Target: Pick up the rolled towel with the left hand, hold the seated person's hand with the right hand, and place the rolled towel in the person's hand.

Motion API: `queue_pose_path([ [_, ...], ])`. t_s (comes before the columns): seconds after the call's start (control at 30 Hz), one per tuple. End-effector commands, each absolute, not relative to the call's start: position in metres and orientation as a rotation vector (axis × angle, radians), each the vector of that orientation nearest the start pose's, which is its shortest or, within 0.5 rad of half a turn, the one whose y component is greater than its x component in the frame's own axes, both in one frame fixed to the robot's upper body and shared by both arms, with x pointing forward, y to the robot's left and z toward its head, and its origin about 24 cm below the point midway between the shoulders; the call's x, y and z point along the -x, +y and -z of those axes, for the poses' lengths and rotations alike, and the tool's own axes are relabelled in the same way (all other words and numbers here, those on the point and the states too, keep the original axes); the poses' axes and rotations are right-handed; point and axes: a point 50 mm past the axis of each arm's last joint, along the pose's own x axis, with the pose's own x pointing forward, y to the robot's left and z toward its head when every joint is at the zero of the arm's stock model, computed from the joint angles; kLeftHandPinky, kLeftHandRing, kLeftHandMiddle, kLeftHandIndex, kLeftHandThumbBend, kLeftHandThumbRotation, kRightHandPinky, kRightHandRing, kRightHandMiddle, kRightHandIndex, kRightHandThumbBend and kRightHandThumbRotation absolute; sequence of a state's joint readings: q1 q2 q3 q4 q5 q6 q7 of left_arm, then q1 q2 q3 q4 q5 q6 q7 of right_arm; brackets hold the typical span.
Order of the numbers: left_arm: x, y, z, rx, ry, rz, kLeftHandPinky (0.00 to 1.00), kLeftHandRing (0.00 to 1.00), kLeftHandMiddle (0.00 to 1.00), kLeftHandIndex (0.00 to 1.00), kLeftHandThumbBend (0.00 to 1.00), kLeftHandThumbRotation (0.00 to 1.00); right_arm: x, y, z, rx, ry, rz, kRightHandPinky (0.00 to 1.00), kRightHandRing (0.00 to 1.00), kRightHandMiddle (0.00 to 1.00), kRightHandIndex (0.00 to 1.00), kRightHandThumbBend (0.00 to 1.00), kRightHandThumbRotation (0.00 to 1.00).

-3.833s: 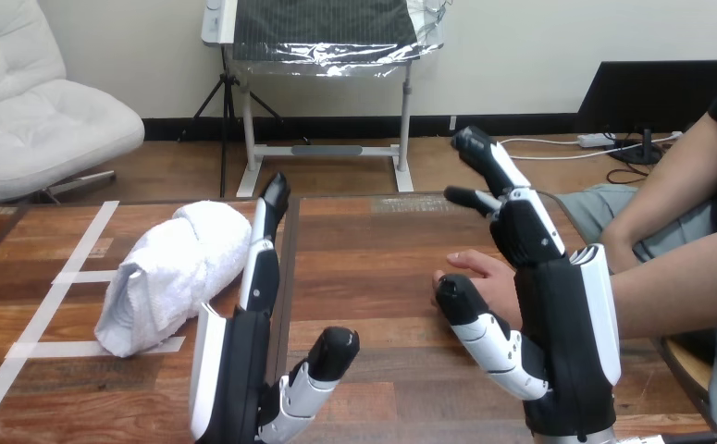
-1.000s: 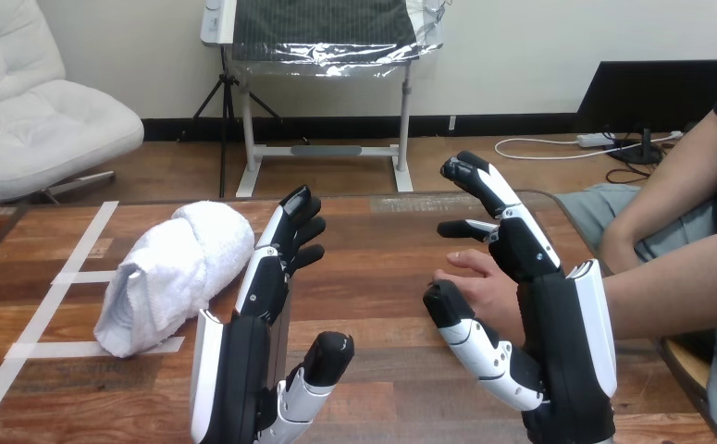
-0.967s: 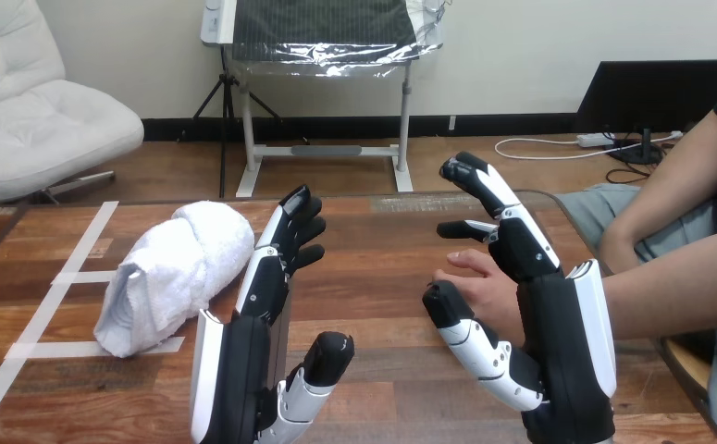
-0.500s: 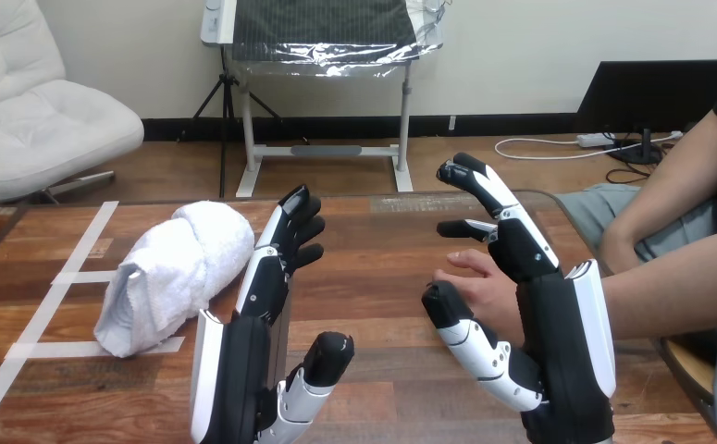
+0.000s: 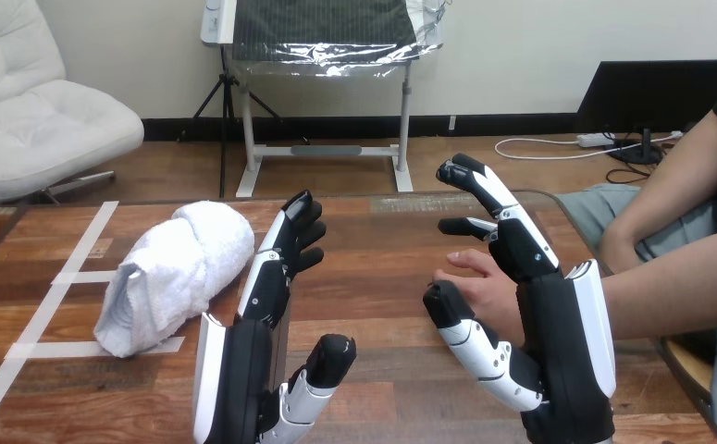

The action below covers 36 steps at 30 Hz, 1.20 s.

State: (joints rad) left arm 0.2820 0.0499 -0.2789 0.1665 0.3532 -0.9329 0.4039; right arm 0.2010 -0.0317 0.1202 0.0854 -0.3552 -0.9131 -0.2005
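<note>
Towel (image 5: 174, 268) lies on bench (image 5: 373, 268) L side, over white tape (image 5: 54, 350), back from near edge. L hand (image 5: 243, 370) released, fingers straight, just R of towel, apart. R hand (image 5: 562, 351) released; person's hand (image 5: 488, 287) on bench beyond & below it, ungripped. Bare bench betw. the robot's hands.

A rolled white terry towel (image 5: 174, 273) lies on the brown wooden table (image 5: 382, 277), across strips of white tape (image 5: 81, 277). The black-and-white left hand (image 5: 243, 379) stands just right of it, fingers straight, not touching. The right hand (image 5: 562, 351) is spread in front of the person's hand (image 5: 486, 291), not touching it.
</note>
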Motion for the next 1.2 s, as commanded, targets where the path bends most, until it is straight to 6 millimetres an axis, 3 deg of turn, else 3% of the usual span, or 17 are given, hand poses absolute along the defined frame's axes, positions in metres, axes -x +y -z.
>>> queue_pose_path([
  [0.0,-0.1696,0.0947,-0.0424,-0.037,-0.595,0.002,0.80,0.86,0.90,0.91,0.80,0.94,-0.1917,-0.1197,-0.0669,0.204,-0.709,-0.070,0.70,0.90,0.91,0.83,0.56,0.69],
  [1.17,-0.1693,0.0947,-0.0428,-0.038,-0.595,-0.004,0.78,0.86,0.90,0.91,0.82,0.95,-0.1917,-0.1191,-0.0665,0.181,-0.706,-0.077,0.61,0.85,0.90,0.83,0.61,0.78],
])
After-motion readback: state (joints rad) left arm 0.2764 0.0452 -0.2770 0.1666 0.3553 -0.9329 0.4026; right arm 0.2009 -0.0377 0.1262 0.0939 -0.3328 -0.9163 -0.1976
